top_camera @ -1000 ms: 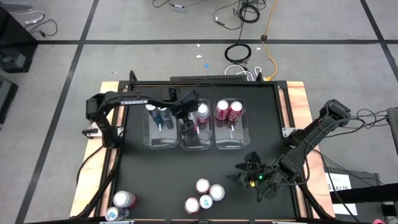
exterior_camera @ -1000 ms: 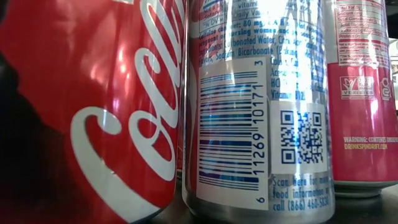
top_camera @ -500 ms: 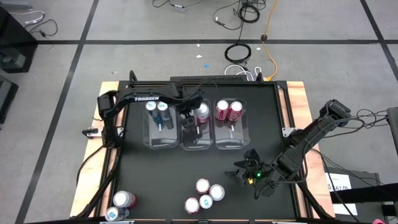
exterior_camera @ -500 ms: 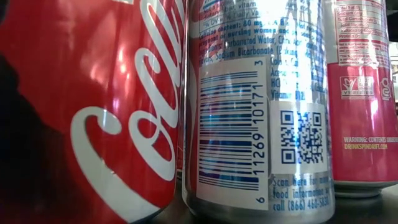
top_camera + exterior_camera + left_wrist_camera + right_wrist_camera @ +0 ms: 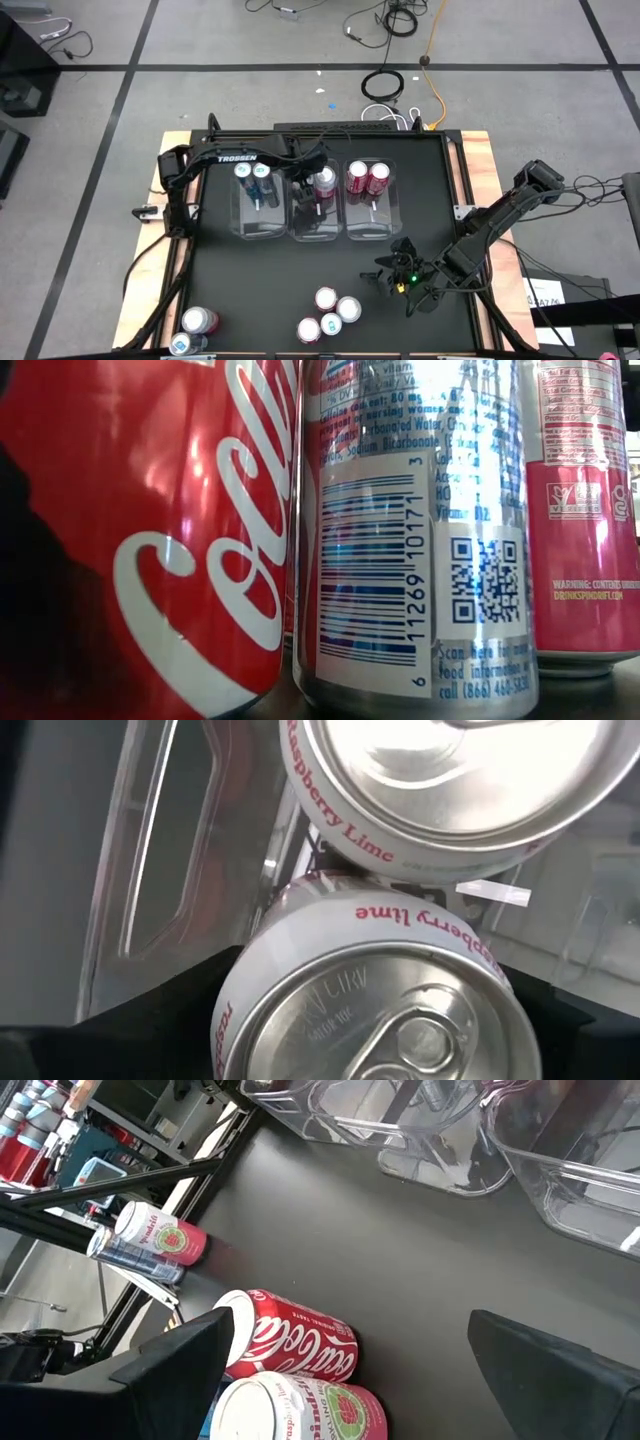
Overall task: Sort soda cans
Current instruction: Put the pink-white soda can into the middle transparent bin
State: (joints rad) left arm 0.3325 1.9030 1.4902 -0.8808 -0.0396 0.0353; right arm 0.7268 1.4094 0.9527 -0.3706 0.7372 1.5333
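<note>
My left gripper reaches down into the middle clear bin, shut on a pink-and-white soda can. This can is upright beside another pink-and-white can standing in that bin. The left bin holds two teal cans, the right bin two red cans. My right gripper hovers open over the table, just right of a cluster of several cans. In the right wrist view a red can and a pink-and-white can lie ahead of its fingers. My left gripper pinches the pink-and-white can's side wall just under the top rim between its two fingers, one on each side. The fingers come from above, pointing steeply down. The can is upright; whether its base rests on the bin floor, I cannot tell.
Two more cans stand at the table's near left corner. The low view is filled by a red can, a silver barcode can and a pink can. Bare black tabletop lies between bins and cluster.
My left gripper has sunk into the middle bin with its can, shifting a little toward the table's far edge. The can stays upright.
</note>
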